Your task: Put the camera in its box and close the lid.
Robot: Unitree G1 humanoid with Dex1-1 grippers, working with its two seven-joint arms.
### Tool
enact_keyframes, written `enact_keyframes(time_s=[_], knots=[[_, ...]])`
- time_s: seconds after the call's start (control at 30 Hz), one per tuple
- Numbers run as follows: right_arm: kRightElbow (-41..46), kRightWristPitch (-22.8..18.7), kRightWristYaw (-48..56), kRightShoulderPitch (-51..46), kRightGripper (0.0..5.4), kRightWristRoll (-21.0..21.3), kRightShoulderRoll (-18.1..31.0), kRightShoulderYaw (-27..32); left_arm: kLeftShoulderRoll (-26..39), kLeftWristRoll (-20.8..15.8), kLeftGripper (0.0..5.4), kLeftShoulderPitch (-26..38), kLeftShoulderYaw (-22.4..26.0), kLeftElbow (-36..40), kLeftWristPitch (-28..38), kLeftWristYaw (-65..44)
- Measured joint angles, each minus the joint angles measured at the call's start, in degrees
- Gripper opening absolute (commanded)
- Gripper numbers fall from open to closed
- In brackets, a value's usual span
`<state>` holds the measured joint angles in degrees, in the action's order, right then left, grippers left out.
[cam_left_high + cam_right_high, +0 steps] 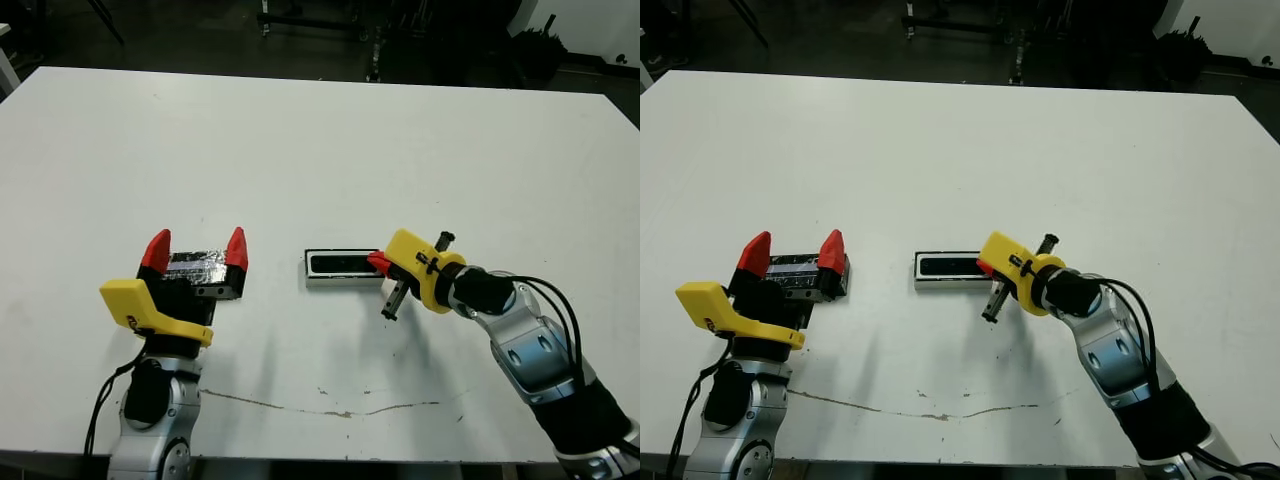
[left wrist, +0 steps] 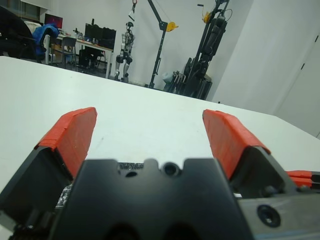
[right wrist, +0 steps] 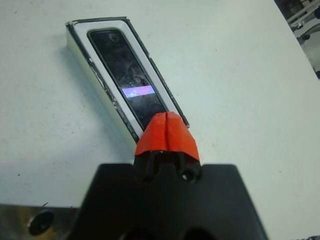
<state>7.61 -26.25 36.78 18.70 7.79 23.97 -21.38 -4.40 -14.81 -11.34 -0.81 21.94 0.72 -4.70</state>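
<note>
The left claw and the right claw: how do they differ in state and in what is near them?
The left claw is open, its red tips spread wide on either side of the lid; the right claw is shut, its tips pressed together. The left claw sits at the silvery lid, while the right claw sits at the end of the box, where the camera lies. Both have red fingertips and yellow bodies.

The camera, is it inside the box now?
Yes. The camera lies flat inside the box, white lining showing around it. The lid is off.
</note>
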Motion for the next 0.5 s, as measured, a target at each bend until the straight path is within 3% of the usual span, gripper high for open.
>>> enact_keyframes(time_s=[0.17,0.3,0.5], knots=[[0.1,0.0,0.1,-0.1,0.02,-0.2,0.1,0.2,0.1,0.0,5.40,0.0,0.0,0.0,-0.1,0.0],[2.2,-2.7,0.8,-1.0,0.02,-2.7,0.2,2.6,0.3,0.5,5.40,0.0,0.0,0.0,0.0,0.0],[9.0,-4.9,-2.1,-3.2,0.02,-10.9,-1.4,14.9,0.7,1.5,5.40,0.1,0.5,0.7,0.0,0.0]])
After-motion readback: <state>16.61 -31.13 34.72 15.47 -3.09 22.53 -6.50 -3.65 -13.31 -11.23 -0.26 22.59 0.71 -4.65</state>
